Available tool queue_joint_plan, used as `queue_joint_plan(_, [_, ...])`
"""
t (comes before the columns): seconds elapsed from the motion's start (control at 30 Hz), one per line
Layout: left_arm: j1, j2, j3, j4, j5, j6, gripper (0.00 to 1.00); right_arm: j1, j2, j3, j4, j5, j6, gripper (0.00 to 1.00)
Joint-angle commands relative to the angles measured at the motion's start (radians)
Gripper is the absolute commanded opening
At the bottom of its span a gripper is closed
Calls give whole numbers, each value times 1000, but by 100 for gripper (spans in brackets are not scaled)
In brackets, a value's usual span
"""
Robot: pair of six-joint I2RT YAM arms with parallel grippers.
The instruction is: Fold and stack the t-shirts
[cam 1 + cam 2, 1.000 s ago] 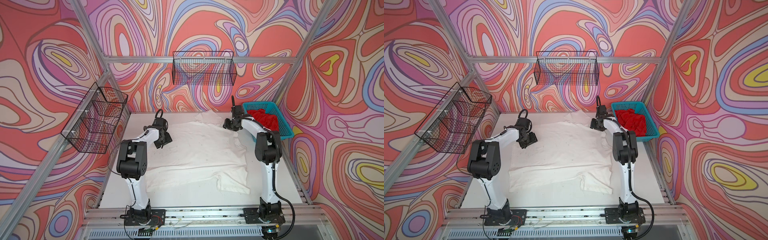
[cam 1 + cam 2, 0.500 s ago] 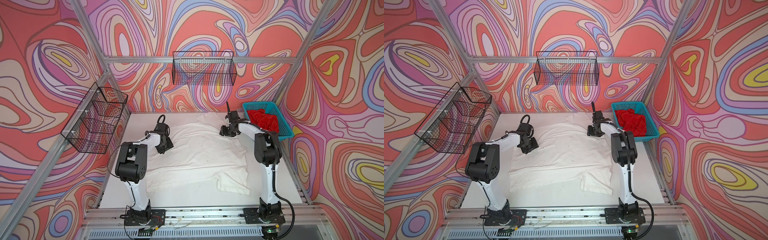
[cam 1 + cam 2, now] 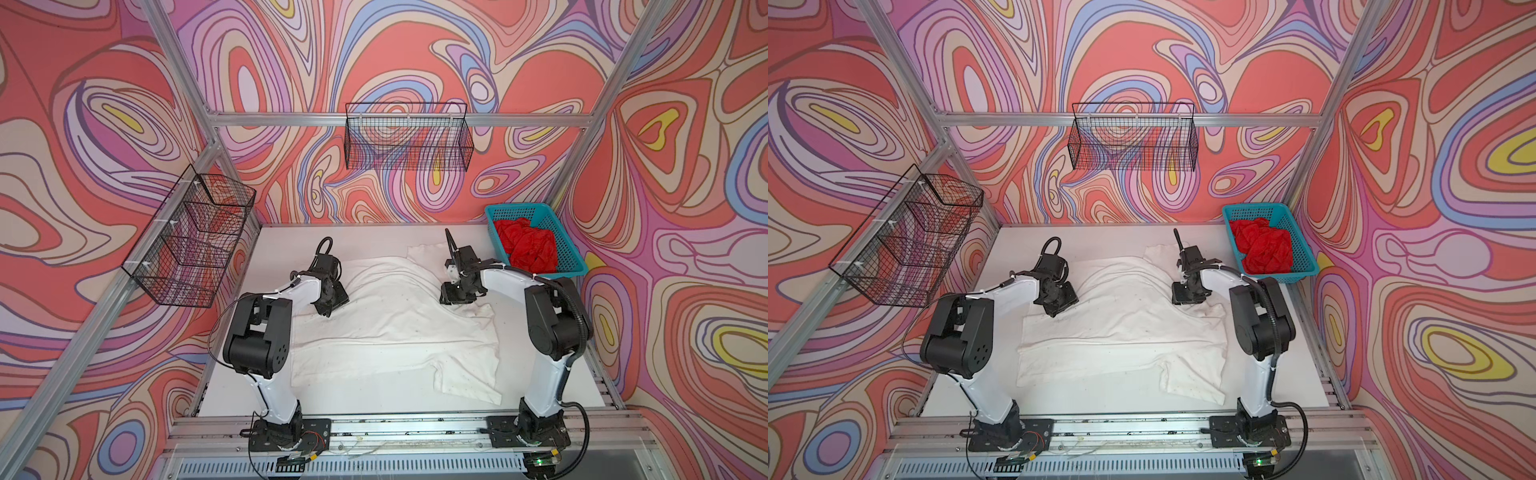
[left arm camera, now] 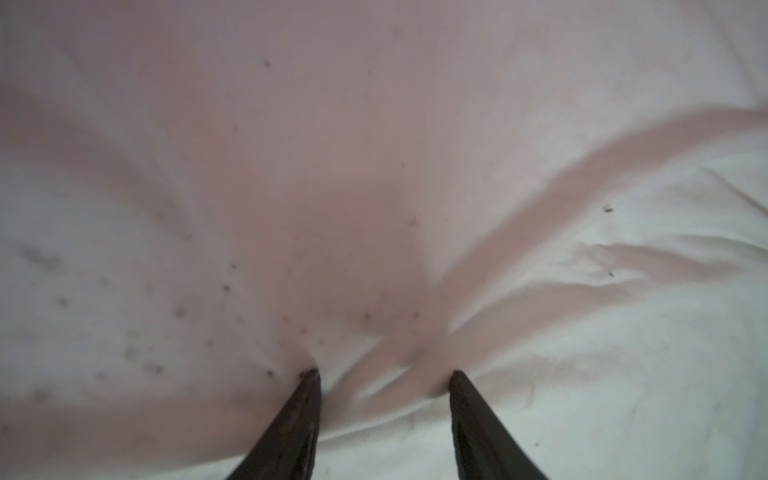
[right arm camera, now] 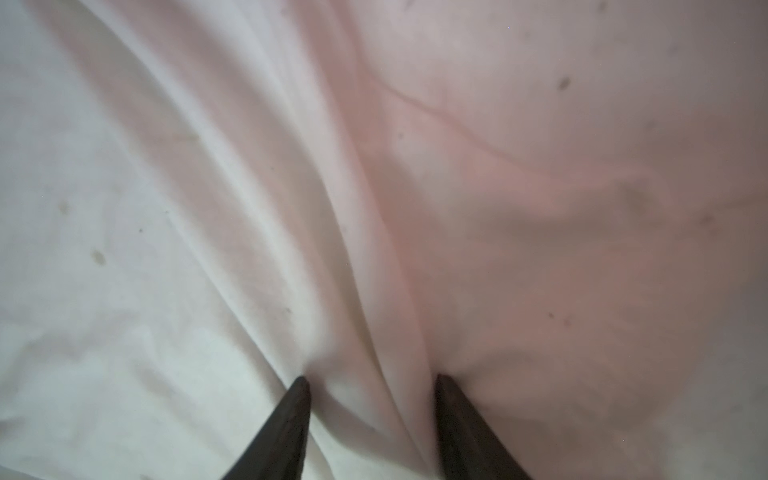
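Left jaws: the left gripper (image 4: 382, 376) has its two dark tips partly apart, both poked down into the white t-shirt (image 4: 415, 166); a small bump of cloth sits between them, but the tips have not pinched together, so it looks like it holds nothing yet
Right jaws: the right gripper (image 5: 372, 380) is the same, partly apart, tips pressed into the cloth with a long fold running between them; no firm hold that I can see
Why they sit like this: I think each one is pressing on the cloth so it can drag it toward the front and straighten it
Where the grippers are: in both top views the left gripper (image 3: 330, 305) is at the left edge of the shirt and the right gripper (image 3: 457, 295) is at its far right part, so the two can slide the cloth along the table together
White t-shirt: it (image 3: 395, 328) lies spread on the white table (image 3: 374, 401), a bit bumpy, one sleeve sticking out near the front right
Red t-shirt: it (image 3: 525, 245) is bunched up inside the teal basket (image 3: 571, 253) at the far right corner, waiting its turn
Wire baskets: one (image 3: 409, 143) hangs on the back wall and one (image 3: 191, 241) on the left wall, well apart from the shirts
How far along: just starting, I think; nothing is folded yet
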Motion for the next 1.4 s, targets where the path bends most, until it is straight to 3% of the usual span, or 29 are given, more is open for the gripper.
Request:
queue_joint_plan(0.0, [-28, 59, -80, -136, 57, -40, 51, 22, 3, -101, -130, -28, 1, 52])
queue_joint_plan(0.13, [-36, 60, -84, -136, 62, -41, 51, 19, -47, -77, -158, -32, 7, 52])
queue_joint_plan(0.27, [-36, 50, -71, -143, 61, -41, 51, -48, -50, 84, -139, -26, 76, 54])
queue_joint_plan(0.5, [-38, 18, 4, -175, 65, -24, 60, -123, 178, 454, -133, 75, 133, 55])
queue_joint_plan(0.8, [-39, -72, 85, -234, 44, 8, 69, -158, 415, 735, -69, 172, 185, 48])
queue_joint_plan(1.37, [-35, -125, 118, -284, 8, 25, 71, -195, 593, 898, -47, 183, 148, 41])
